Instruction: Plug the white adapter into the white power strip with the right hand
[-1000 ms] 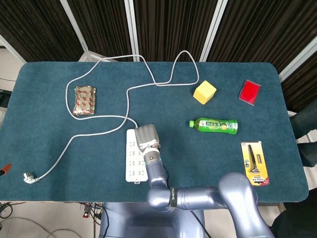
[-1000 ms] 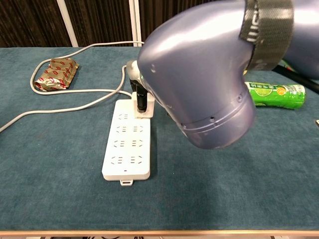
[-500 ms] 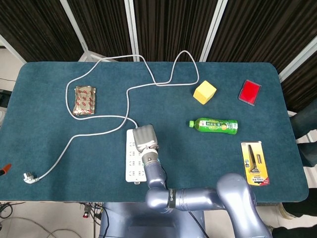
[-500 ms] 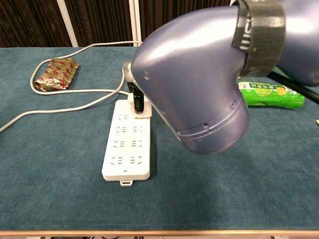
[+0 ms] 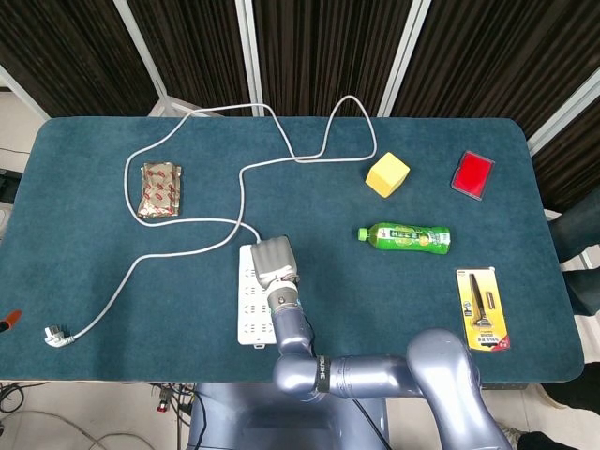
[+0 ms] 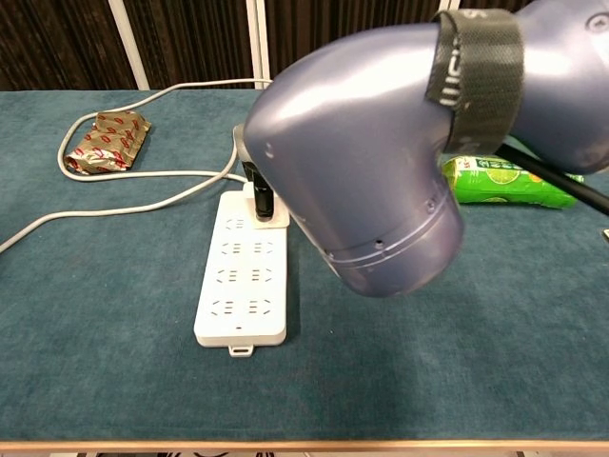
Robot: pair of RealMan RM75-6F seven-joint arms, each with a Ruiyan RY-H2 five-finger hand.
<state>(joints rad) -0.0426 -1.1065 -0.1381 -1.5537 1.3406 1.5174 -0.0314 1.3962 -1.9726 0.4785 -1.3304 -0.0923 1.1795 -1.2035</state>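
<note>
Right arm: its large grey elbow is filling the near middle of the chest view and hiding most of what lies behind it.
Power strip: the white power strip [image 6: 242,276] is lying flat on the table [image 6: 114,381], near end toward the robot, its rows of sockets showing bare except at the far end.
Adapter: the white adapter [image 6: 273,215] is sitting at the strip's far right socket, touching the strip; I cannot tell whether its prongs are fully seated.
Right hand: the right hand [image 5: 275,261] is hovering over that far end, with dark fingers [image 6: 260,193] reaching down onto the adapter and seemingly pinching it.
Progress: judged from this, the adapter is already at the socket and insertion is underway or nearly done; pressing home and letting go are likely remaining.
Chest view only: it is showing the fingers and the adapter, hidden under the hand from above.
Both views: they are showing the strip's cable [image 5: 281,141] looping toward the far edge.
Left hand: not appearing in either view.
</note>
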